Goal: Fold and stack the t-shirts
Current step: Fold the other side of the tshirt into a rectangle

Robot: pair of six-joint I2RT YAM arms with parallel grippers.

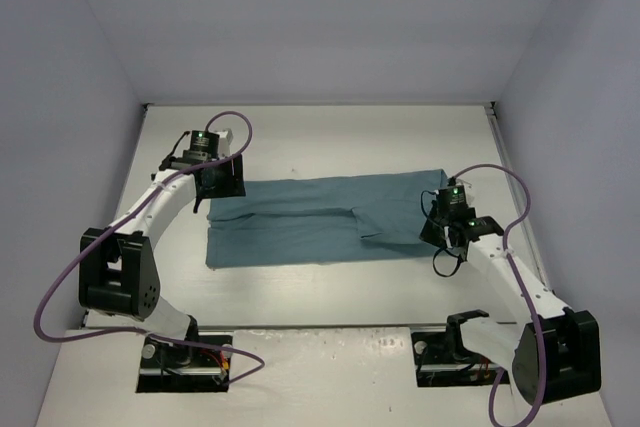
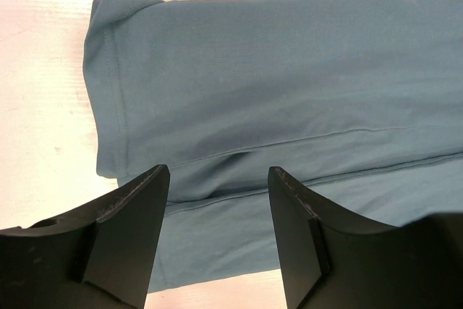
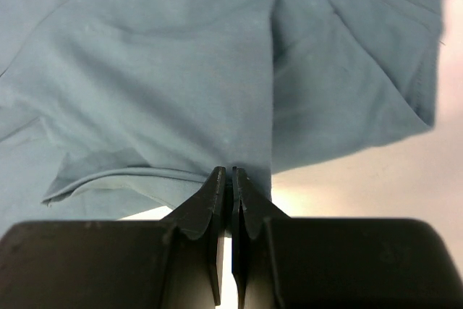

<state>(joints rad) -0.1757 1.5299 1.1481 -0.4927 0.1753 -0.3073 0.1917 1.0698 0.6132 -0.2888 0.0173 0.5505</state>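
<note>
The teal t-shirt [image 1: 320,219] lies folded into a long band across the middle of the white table. My left gripper [image 1: 218,179] hangs over its far left corner, open and empty; in the left wrist view the cloth [image 2: 253,85] lies below the spread fingers [image 2: 137,200]. My right gripper [image 1: 440,225] is at the shirt's right end, shut on the near edge of the cloth [image 3: 181,85]. In the right wrist view its fingertips [image 3: 217,182] pinch a fold, and the cloth puckers towards them.
The white table [image 1: 320,137] is walled by grey panels at the left, back and right. A purple cable [image 1: 500,182] loops up from each arm. The arm bases sit at the near edge.
</note>
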